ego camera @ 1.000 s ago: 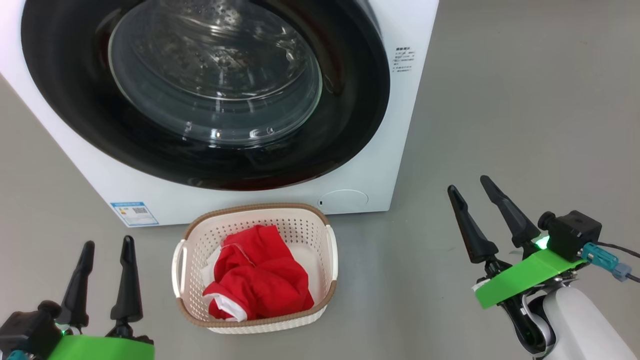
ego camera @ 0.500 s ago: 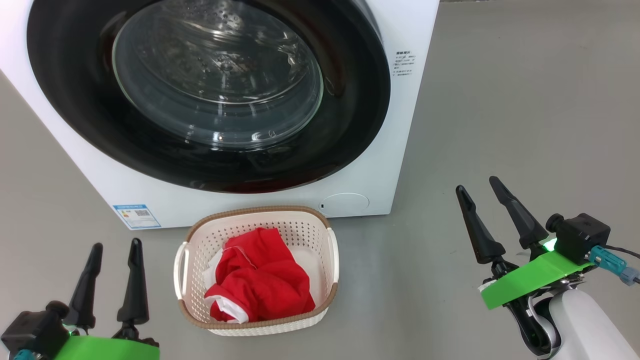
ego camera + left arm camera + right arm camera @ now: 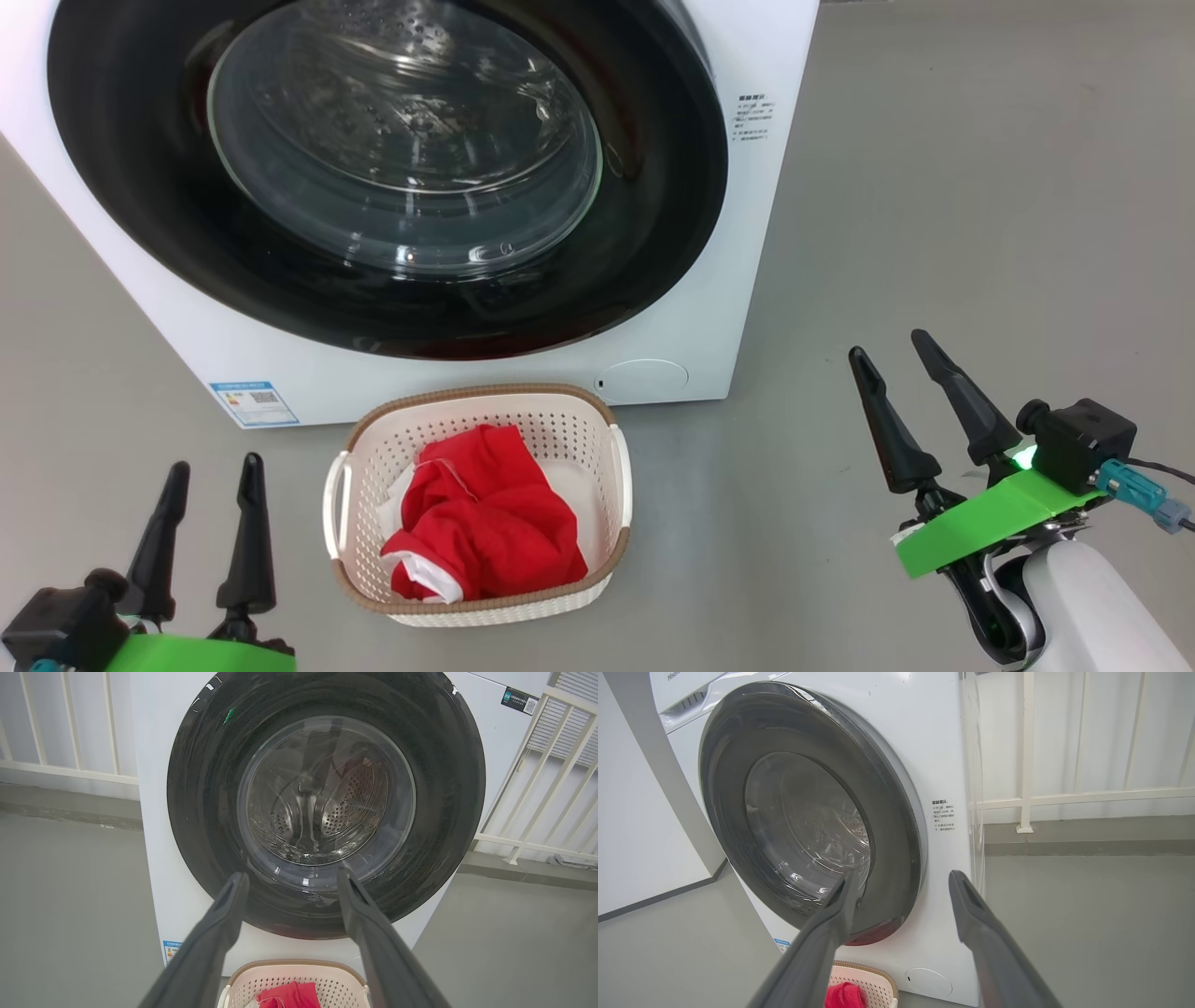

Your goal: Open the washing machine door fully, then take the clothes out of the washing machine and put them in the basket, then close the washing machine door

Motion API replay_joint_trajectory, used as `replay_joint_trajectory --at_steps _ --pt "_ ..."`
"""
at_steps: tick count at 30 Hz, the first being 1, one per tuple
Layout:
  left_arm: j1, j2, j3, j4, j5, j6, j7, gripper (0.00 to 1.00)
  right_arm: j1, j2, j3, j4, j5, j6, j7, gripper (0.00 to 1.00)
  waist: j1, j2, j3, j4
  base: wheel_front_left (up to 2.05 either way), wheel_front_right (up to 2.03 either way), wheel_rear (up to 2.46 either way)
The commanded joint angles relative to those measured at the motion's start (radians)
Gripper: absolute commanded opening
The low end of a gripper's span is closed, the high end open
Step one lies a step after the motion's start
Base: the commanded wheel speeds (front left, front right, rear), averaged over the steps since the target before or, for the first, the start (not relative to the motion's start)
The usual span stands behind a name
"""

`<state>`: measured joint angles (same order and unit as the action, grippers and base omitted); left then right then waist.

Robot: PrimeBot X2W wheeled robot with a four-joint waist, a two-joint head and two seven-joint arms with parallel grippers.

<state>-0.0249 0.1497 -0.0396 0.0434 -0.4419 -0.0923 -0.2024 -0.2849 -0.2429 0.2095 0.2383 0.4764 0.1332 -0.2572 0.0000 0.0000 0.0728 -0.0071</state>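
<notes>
The white washing machine (image 3: 728,308) stands ahead with its round black-rimmed door (image 3: 653,243) shut flat against the front; steel drum shows through the glass bowl (image 3: 401,140). Red clothes (image 3: 485,523) with white trim lie bunched in the cream basket (image 3: 621,467) on the floor just below the door. My left gripper (image 3: 214,467) hovers open at the lower left, left of the basket, nothing between its fingers. My right gripper (image 3: 889,342) is open at the lower right, well right of the basket. The left wrist view faces the door (image 3: 444,788) and basket (image 3: 345,975) head-on.
Grey floor (image 3: 980,187) spreads wide to the machine's right. A blue label sticker (image 3: 254,401) marks the machine's lower left front and a round filter cap (image 3: 644,381) its lower right. White railings (image 3: 1087,798) stand behind the machine on both sides.
The head camera has shifted a little, so the whole picture slid slightly. Both grippers stay open and about where they were; the door, basket and clothes have not moved.
</notes>
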Motion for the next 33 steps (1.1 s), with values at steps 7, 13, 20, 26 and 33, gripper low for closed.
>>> replay_joint_trajectory --at_steps 7,13,20,26,33 --pt "-0.018 0.028 0.025 -0.030 -0.009 0.008 -0.007 1.00 0.013 0.001 0.015 -0.022 -0.010 -0.002 -0.005 1.00 0.0000 0.0000 -0.004 -0.001 0.00 0.00 0.00" --pt "-0.018 0.029 0.021 -0.031 -0.014 0.010 -0.004 1.00 0.015 0.000 0.017 -0.024 -0.009 -0.002 -0.005 1.00 0.0000 0.0000 -0.002 0.002 0.00 0.00 0.00" --pt "-0.019 0.031 0.019 -0.031 -0.018 0.013 -0.007 1.00 0.016 0.000 0.013 -0.026 -0.011 -0.002 -0.005 1.00 0.0000 0.0000 0.000 0.004 0.00 0.00 0.00" --pt "0.000 0.006 -0.017 -0.002 -0.023 0.008 -0.001 0.00 0.003 0.002 0.001 0.004 -0.001 0.000 0.000 0.00 0.0000 0.0000 0.000 0.005 0.00 0.00 0.00" --pt "0.009 -0.020 -0.022 0.042 -0.057 0.007 0.009 0.00 0.033 0.021 -0.001 0.039 0.035 0.000 0.010 0.00 0.0005 0.0000 -0.002 0.005 0.00 0.00 0.00"
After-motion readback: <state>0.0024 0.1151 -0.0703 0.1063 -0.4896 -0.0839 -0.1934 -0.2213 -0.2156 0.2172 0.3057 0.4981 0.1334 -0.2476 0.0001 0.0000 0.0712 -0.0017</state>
